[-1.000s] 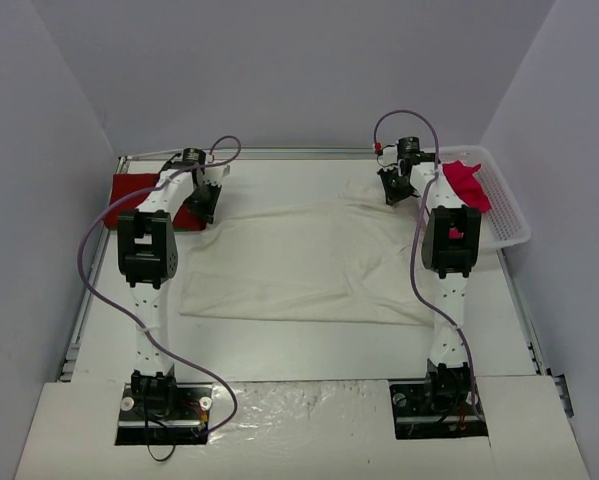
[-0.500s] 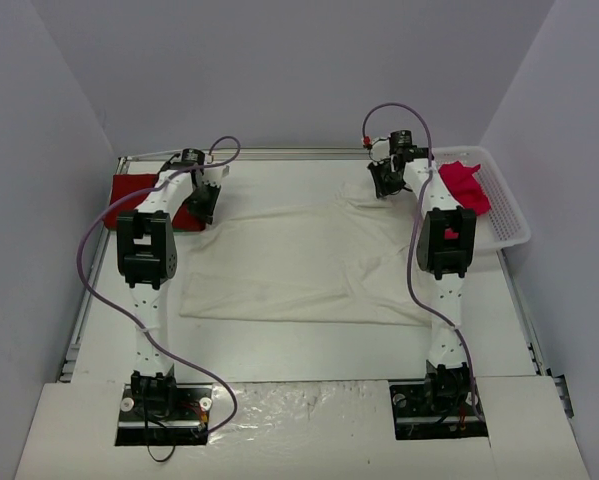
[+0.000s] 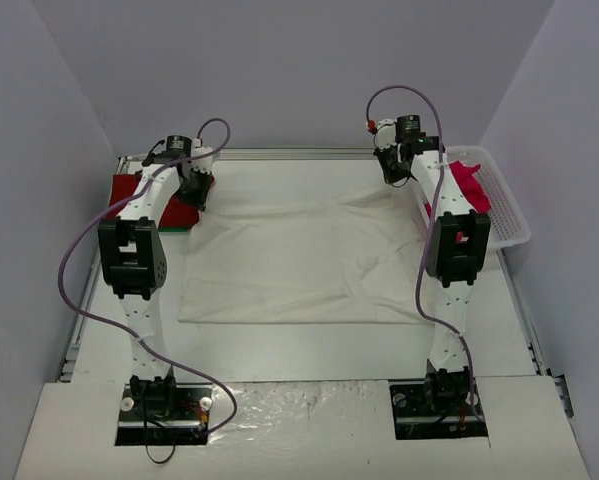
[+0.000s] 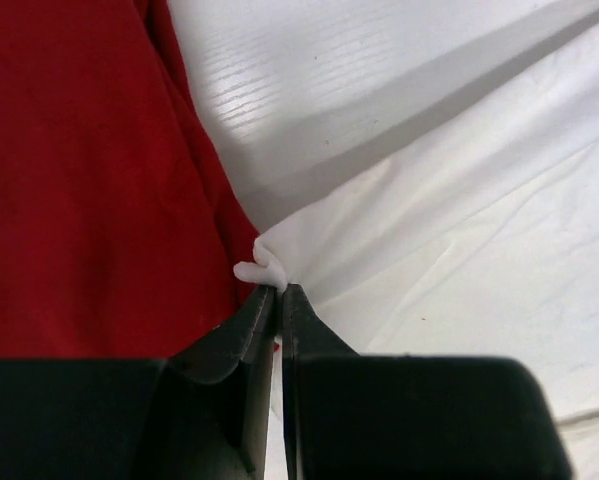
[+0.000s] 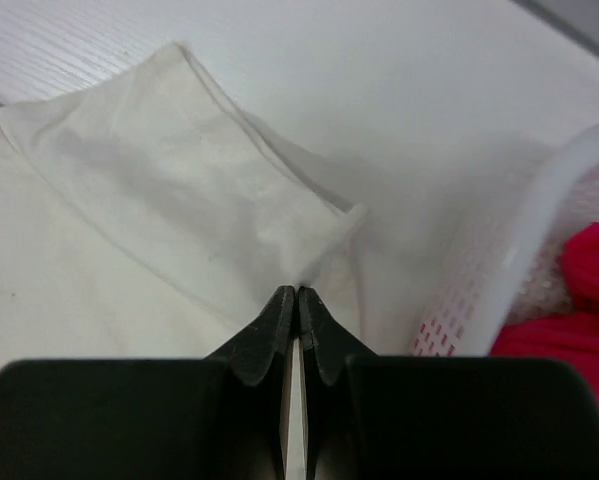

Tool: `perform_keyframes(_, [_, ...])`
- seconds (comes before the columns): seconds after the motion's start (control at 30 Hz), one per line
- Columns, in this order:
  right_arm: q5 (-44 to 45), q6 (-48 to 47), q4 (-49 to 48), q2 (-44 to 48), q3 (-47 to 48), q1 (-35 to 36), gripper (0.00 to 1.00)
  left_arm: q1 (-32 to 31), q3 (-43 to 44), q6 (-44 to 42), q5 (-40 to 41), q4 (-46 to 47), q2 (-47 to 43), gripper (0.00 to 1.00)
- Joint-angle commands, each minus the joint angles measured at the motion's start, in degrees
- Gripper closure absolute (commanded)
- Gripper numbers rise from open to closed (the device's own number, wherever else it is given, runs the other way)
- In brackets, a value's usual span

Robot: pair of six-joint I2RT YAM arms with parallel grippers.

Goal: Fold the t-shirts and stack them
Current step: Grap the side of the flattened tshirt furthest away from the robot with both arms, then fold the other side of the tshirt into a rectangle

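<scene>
Lying spread over the middle of the surface (image 3: pixel 299 345), the cream-white t-shirt (image 3: pixel 299 265) is pinched at both far corners. The left end effector (image 4: pixel 279 290) is clamped on its left corner, just beside the red t-shirt (image 3: pixel 127 188) (which lies at the far left edge). The right end effector (image 5: pixel 296 292) is clamped on cloth by a sleeve, near the white basket (image 3: pixel 504 215) holding the pinkish-red t-shirt (image 3: pixel 466 185).
</scene>
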State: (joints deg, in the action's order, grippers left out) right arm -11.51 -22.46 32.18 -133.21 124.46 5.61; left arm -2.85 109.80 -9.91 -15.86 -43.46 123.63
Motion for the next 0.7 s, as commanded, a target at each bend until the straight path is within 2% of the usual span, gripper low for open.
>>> perform_keyframes(0.0, [2.1,-0.5,1.2,8.5,-1.7,-0.4,1.0,1.3,-0.8,-1.2,-0.8,-1.1,-5.9,0.98])
perform_keyframes(0.3, [1.9,0.4,1.1,17.9,-9.7,-0.6,1.0,2.3,-8.1,-1.8,-2.9,0.1,-12.3,0.98])
perform_keyframes(0.67, [3.5,0.1,1.1,29.8,-25.9,-0.6,1.0,5.9,-18.7,-3.9,-6.3,2.6,-20.6,0.98])
